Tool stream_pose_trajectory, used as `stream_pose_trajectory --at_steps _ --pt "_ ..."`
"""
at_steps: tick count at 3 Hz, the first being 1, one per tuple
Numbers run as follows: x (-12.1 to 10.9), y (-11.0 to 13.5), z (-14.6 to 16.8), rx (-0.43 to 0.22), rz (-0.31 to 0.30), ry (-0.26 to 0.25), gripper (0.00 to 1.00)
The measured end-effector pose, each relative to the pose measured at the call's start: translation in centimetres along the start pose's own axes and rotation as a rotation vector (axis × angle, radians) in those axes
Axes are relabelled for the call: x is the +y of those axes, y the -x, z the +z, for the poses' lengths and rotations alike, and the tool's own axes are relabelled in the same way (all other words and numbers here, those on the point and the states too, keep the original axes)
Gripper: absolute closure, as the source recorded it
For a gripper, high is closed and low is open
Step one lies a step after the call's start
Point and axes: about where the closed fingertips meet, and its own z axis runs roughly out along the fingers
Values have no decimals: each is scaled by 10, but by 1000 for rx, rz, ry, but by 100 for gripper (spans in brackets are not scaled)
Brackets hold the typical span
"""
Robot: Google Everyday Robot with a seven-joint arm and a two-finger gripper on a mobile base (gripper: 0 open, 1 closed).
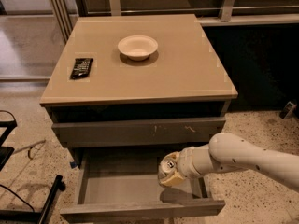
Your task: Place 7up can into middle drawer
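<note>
My gripper is clamped on the 7up can, which is tipped with its silver top facing roughly 10 o'clock, over the right half of the open middle drawer. The drawer floor lies just beneath, with free grey space running toward 9 o'clock and nothing visible inside. The white bowl at 12 o'clock on the cabinet top looks empty.

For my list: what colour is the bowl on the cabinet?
Cream round bowl, camera view. The gripper holds the silvery can over the open grey drawer.
</note>
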Motion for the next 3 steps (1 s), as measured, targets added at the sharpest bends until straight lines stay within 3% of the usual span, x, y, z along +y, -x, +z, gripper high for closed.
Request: stream_pose_trajectory --at_steps 3 --pt "-13 -41 79 -41 -50 29 100"
